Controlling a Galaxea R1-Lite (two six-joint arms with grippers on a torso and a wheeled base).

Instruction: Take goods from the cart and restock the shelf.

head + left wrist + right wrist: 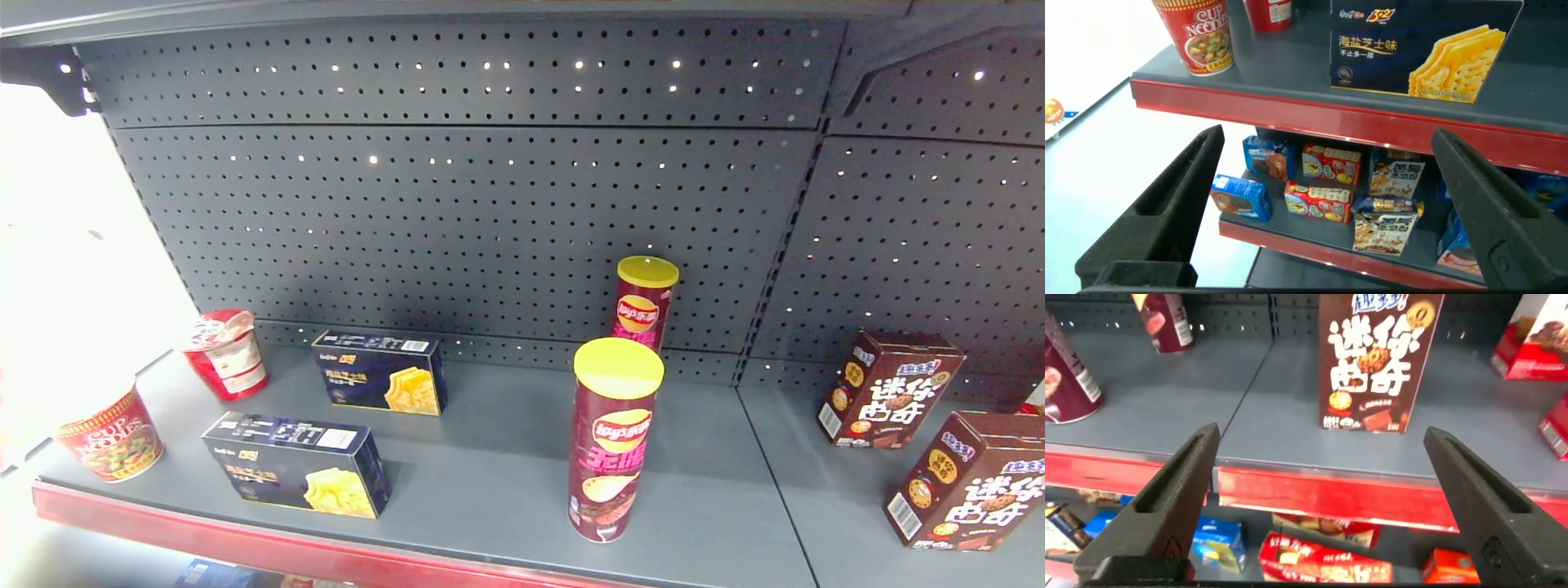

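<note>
Goods are kept in front-to-back pairs on the shelf [490,498], presumably so that each kind forms its own row with the printed face toward the aisle. The front chip can [616,441] is stood upright near the red edge, long axis vertical, yellow lid up. The rear chip can [645,304] is stood likewise behind it, by the pegboard.

Left of the front chip can, the front cracker box [298,464] and rear cracker box [380,371] are stood on their long narrow sides, long axes along the shelf edge. Right of it, a cookie box [888,390] is stood on end.

The left gripper [1327,132] and right gripper [1321,431] are held before the shelf edge, to either side of that can. The fingers of both are spread wide and nothing is carried, so a fetch from the cart is judged to be due.
</note>
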